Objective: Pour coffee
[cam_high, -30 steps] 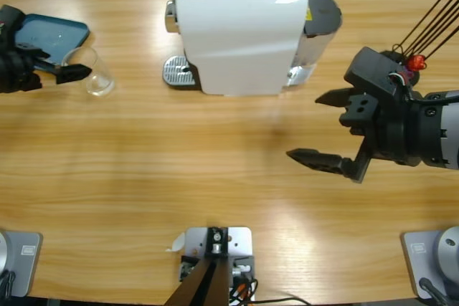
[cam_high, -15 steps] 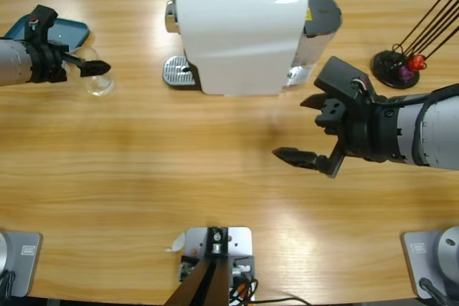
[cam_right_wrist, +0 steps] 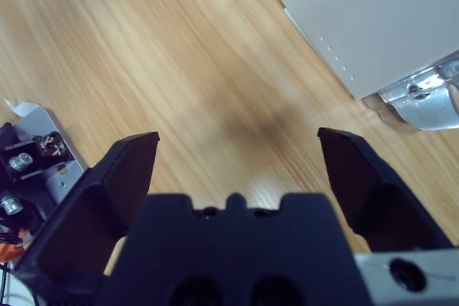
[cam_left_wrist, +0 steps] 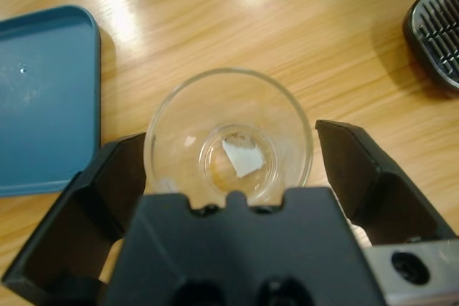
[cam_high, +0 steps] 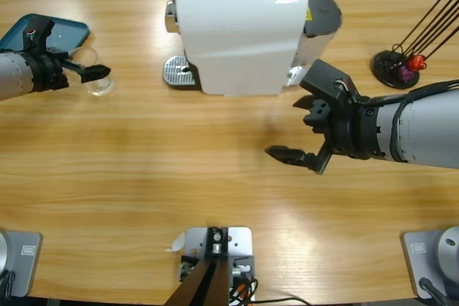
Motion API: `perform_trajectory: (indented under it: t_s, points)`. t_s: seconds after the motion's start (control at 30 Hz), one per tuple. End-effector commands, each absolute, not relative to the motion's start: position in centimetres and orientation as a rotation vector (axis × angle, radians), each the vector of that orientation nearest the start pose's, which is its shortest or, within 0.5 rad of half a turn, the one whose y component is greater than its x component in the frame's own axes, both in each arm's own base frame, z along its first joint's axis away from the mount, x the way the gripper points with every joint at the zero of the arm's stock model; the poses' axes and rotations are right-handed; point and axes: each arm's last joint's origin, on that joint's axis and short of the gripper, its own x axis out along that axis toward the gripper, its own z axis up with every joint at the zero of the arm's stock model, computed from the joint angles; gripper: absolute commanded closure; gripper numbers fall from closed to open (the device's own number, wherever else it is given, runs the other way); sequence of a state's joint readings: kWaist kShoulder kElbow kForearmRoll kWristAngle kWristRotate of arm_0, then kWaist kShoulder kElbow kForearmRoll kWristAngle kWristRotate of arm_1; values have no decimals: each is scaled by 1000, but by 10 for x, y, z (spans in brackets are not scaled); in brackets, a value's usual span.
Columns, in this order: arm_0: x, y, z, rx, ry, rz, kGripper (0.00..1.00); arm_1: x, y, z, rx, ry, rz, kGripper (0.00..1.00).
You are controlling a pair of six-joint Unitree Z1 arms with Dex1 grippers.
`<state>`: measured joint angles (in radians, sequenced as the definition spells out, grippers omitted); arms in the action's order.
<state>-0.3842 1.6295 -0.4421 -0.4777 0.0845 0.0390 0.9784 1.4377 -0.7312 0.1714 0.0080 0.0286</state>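
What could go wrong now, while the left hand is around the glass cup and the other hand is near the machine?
1. The left hand has its jaws open around the glass cup, not closed on it. An uneven close might push or tip the light cup.
2. The blue tray lies right beside the cup, so a jaw could catch its edge.
3. The right hand is open close to the white machine and might bump it.

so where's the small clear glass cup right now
In the high view the small clear glass cup stands upright at the table's left end, beside the blue tray. The left gripper has its open jaws on either side of it.
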Motion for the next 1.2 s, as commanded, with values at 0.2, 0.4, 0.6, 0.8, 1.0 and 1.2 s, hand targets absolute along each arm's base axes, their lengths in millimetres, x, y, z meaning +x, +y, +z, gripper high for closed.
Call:
perform_trajectory:
  t_s: [0.2,0.4,0.6,0.8,1.0,1.2]
  points:
    - [217,-84,169,161,697,-296,41,128,198,243,-413,873,913,0]
    - [210,-84,160,140,686,-301,41,128,198,242,-413,874,914,0]
    - [216,-87,149,115,649,-298,41,127,196,243,-410,874,918,0]
    - [217,-86,147,107,634,-293,46,128,198,243,-411,881,922,0]
    - [213,-84,147,106,640,-289,294,129,200,241,-410,882,924,0]
    - [209,-81,148,105,630,-283,860,129,199,240,-410,885,927,0]
